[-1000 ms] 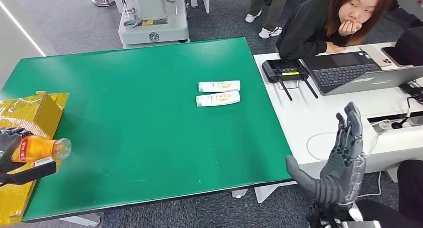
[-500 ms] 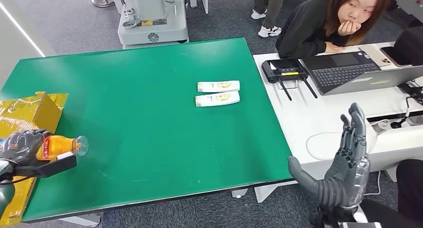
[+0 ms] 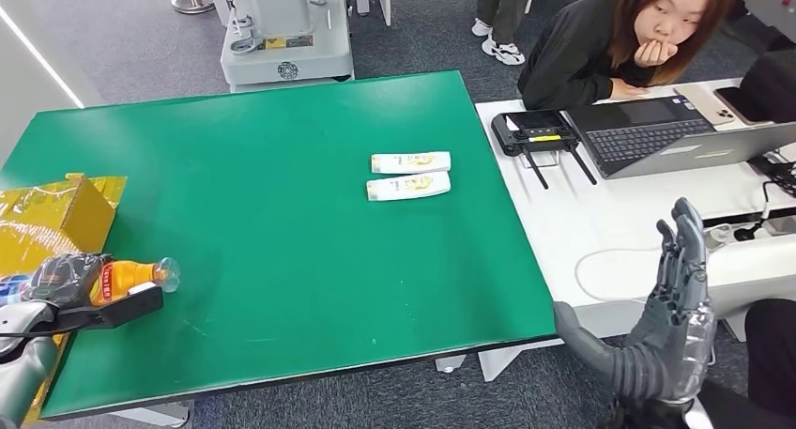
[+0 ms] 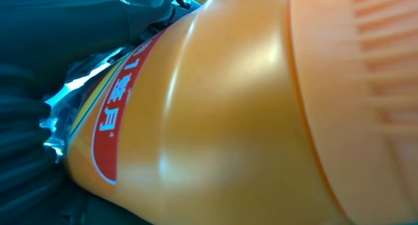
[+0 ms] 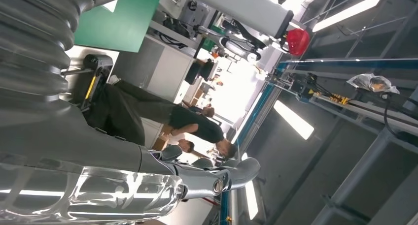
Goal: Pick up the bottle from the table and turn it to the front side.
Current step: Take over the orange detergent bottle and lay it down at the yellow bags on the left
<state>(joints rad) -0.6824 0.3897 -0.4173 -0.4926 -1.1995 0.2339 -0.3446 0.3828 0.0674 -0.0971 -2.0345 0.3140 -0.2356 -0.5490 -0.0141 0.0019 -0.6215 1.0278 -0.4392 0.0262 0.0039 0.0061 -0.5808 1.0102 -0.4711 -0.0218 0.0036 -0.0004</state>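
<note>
On the green desk (image 3: 282, 213), the left hand (image 3: 58, 281) grips an orange bottle (image 3: 127, 279) lying sideways near the desk's left edge; its red label bears white characters too blurred to read. Since earlier, it has moved rightward from the yellow box (image 3: 56, 218). The right hand (image 3: 662, 340) stays raised, fingers spread.

Label on the orange bottle

The bottle (image 4: 236, 116) carries a red label (image 4: 111, 131) with white characters, seen turned and too blurred to read; no other text is legible.
</note>
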